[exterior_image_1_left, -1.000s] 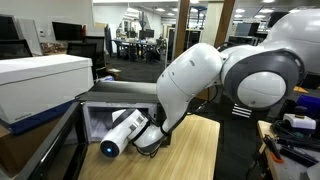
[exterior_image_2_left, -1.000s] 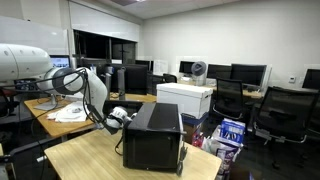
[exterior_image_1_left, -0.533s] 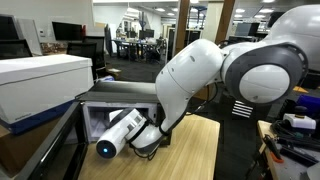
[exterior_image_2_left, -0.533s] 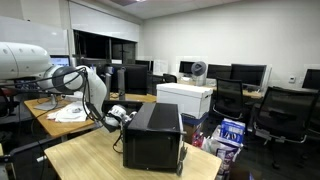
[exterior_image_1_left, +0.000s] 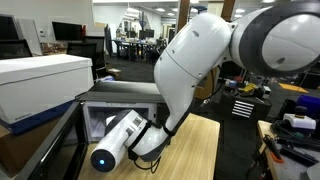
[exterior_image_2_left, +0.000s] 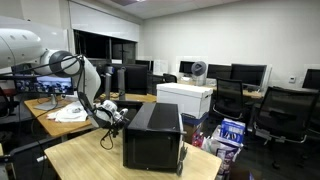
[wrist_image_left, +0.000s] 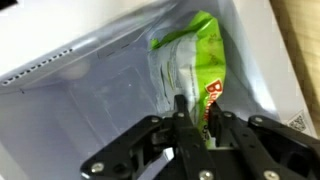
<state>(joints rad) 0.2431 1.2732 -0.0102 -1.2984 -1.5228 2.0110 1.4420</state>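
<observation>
wrist view: the gripper (wrist_image_left: 196, 113) has its two fingers (wrist_image_left: 180, 108) almost closed, with only a narrow gap, and the near end of a green bag (wrist_image_left: 196, 58) sits in this gap, so the bag seems pinched between them. the bag has a red and orange label near the fingers. it lies nearly flat inside a microwave, against the pale inner wall (wrist_image_left: 90, 100).

in an exterior view the black microwave (exterior_image_2_left: 152, 135) stands on the wooden bench (exterior_image_2_left: 85, 160), close to the far edge and near a corner. the gripper (exterior_image_2_left: 112, 116) is at the open side of the microwave, just above the bench top. the bag is hidden there.

in an exterior view the big white arm (exterior_image_1_left: 200, 60) bends down over the bench (exterior_image_1_left: 195, 150) and its wrist (exterior_image_1_left: 148, 140) is in front of the open microwave (exterior_image_1_left: 118, 96), at the far corner. a white box (exterior_image_1_left: 40, 82) stands beside the bench, past its edge.
</observation>
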